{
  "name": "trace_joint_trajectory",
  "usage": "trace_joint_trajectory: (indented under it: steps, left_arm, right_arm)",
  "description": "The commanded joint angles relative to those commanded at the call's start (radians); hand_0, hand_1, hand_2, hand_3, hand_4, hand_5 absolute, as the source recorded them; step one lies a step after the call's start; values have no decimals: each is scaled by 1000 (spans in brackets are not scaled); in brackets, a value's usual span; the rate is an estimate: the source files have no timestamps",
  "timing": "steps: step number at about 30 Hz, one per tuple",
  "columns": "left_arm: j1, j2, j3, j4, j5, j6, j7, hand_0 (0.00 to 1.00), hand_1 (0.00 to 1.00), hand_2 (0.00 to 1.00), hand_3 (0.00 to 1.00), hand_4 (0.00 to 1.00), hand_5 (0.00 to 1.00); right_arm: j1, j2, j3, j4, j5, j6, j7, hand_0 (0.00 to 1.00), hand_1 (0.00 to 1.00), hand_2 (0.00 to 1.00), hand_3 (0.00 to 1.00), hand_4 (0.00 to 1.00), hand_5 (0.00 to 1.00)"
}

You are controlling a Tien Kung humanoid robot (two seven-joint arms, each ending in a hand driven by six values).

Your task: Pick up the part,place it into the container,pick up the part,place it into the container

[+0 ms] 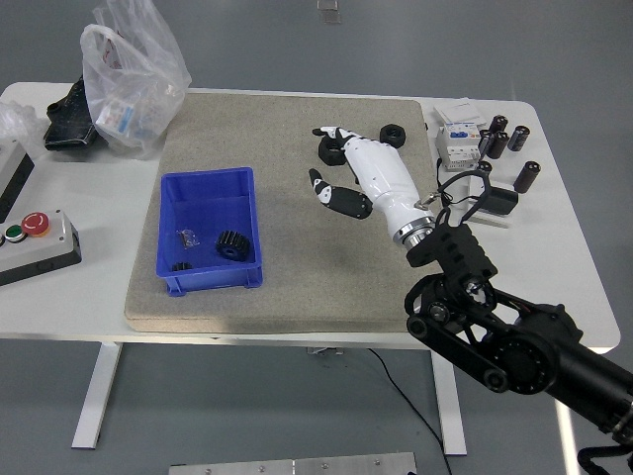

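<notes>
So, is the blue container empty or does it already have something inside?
Not empty. The blue bin holds a black gear near its front wall, plus a small dark part and another beside it.

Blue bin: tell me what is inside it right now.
The blue bin holds a black gear, a smaller black part by the near wall, and a small grey piece. Nothing covers the bin; the right hand is open over the mat.
</notes>
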Motion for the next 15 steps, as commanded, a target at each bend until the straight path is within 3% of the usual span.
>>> trace_joint_trajectory:
  steps: [14,15]
  left_arm:
    - [-26,32,41,0,-12,-2,-18,664,454,521,627,628,247]
    - [-26,33,42,0,-11,-2,-19,664,462,499,626,628,247]
  right_arm:
    - [-261,-77,355,122,124,-65,158,267,564,724,703,543,279]
    - [-282,-79,380,129,146,-68,179,318,574,709,687,541,274]
